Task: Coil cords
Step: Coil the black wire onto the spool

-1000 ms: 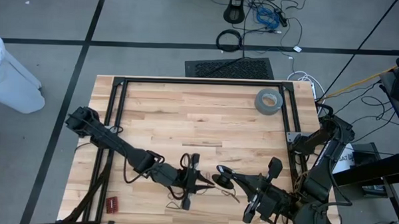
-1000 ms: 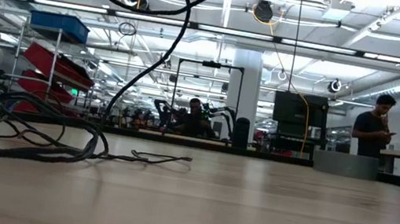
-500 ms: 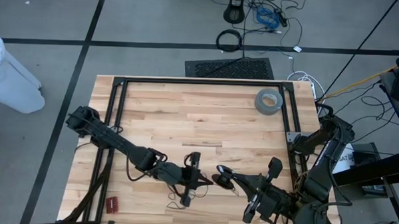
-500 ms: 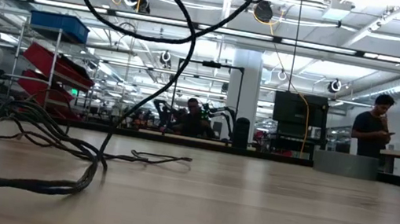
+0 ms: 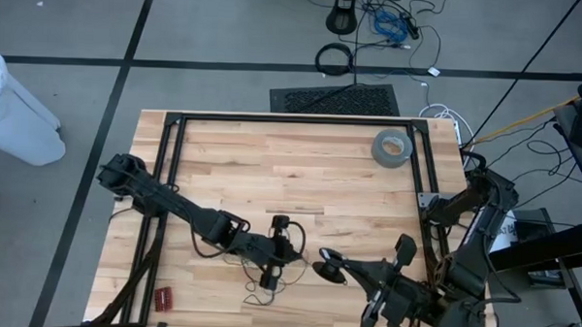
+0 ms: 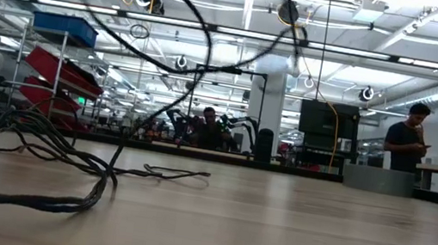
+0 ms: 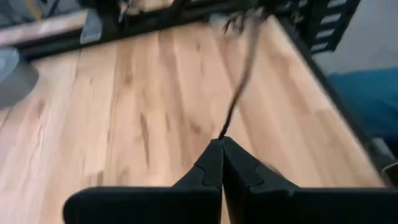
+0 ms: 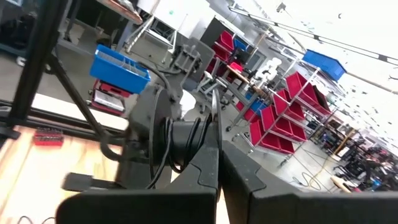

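Now that left claw (image 7: pixel 221 144) has pinched cord (image 7: pixel 239 93), right claw (image 5: pixel 328 270) pressed together: lift/coil can proceed.

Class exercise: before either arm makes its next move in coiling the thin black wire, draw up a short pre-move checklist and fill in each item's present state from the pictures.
1. Left gripper shut on the wire: ok, wire leaves its closed fingertips.
2. Right gripper shut on the wire: cannot tell; fingers are shut, hold unclear.
3. Grippers apart: ok; right gripper sits beside the left, with a gap.
4. Tape roll away from the work: ok, far corner.
5. Wire coiled: not ok, loose strands on the table.
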Motion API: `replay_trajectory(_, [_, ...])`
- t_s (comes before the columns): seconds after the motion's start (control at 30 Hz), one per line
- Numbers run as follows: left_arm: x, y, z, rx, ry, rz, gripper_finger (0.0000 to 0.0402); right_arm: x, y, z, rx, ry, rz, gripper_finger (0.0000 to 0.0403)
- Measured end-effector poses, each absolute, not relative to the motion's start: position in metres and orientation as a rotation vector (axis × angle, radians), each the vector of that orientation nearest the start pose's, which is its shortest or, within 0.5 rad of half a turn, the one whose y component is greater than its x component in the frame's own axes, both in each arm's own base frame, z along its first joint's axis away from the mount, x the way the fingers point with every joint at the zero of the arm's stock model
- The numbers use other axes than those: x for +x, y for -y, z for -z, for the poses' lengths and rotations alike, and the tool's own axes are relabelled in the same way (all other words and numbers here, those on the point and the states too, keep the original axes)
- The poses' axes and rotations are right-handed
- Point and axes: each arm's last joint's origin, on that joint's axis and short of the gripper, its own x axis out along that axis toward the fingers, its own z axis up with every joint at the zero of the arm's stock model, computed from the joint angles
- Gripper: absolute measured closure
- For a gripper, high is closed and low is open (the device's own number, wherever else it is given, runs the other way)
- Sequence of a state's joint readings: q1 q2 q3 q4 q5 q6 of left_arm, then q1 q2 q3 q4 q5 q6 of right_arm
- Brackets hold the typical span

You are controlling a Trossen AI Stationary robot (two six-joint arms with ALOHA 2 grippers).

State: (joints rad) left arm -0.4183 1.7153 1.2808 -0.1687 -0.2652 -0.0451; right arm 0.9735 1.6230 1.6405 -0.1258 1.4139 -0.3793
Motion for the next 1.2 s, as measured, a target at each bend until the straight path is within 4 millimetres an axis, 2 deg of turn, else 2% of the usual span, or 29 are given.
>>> replay_trajectory(0.33, [0.347,0.133,-0.248,0.195,-0.75,0.006,0.0401,0.205,-0.284,-0.427,-0.467,-0.102,0.384,0.0403])
replay_trajectory(0.63, [0.351,0.135,-0.253,0.132,-0.691,0.056,0.039,0.204,-0.284,-0.427,-0.468,-0.107,0.41,0.0403])
replay_trajectory(0.73, [0.355,0.141,-0.262,0.097,-0.606,0.131,0.0374,0.204,-0.284,-0.427,-0.473,-0.108,0.41,0.0403])
replay_trajectory(0.93, [0.358,0.165,-0.282,0.013,-0.378,0.31,0.0325,0.204,-0.283,-0.427,-0.484,-0.121,0.463,0.0403])
replay_trajectory(1.2, [0.354,0.177,-0.281,0.019,-0.375,0.345,0.0233,0.203,-0.281,-0.427,-0.494,-0.134,0.514,0.0403])
